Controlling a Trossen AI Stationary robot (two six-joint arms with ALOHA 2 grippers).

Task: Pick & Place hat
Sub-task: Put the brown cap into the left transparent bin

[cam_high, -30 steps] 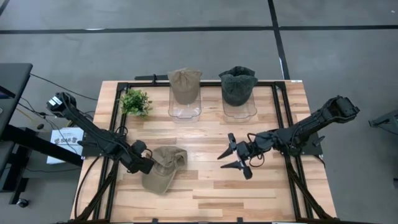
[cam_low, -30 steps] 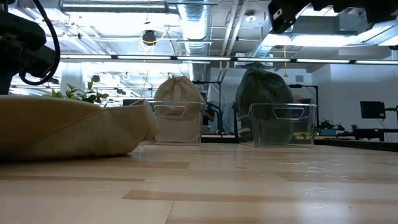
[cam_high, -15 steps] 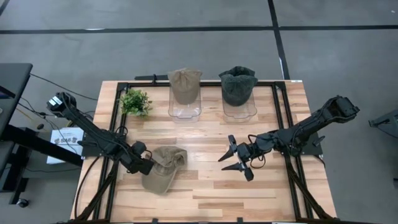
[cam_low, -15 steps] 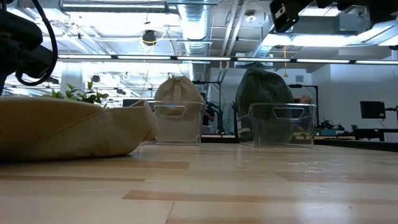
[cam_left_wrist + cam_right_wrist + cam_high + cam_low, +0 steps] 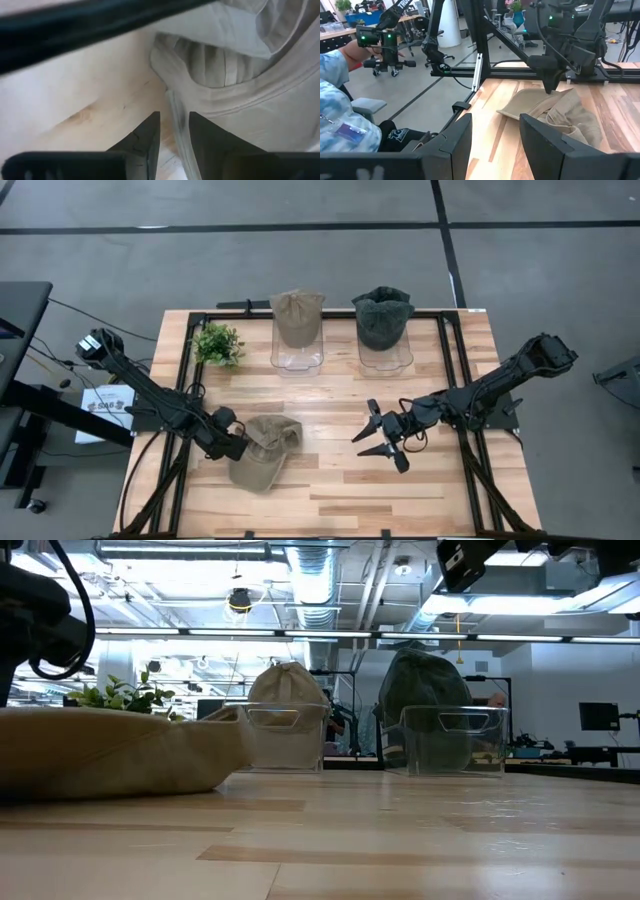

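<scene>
High view: tan cap (image 5: 262, 450) on desk (image 5: 330, 480) front-left. Left end effector (image 5: 238, 446) straddles its edge. Right end effector (image 5: 377, 436) spread, empty, almost still. Grey floor (image 5: 300, 250) behind.

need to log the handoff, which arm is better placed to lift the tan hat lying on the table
Left. The left gripper is already at the loose tan hat, fingers straddling its edge. The right gripper hangs open over bare wood, apart from it.

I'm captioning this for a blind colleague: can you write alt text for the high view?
The left gripper straddles the edge of a tan hat lying on the wooden table, while the right gripper hovers open nearby. At the far edge, two clear stands hold a tan hat and a dark green hat, beside a small plant.
</scene>
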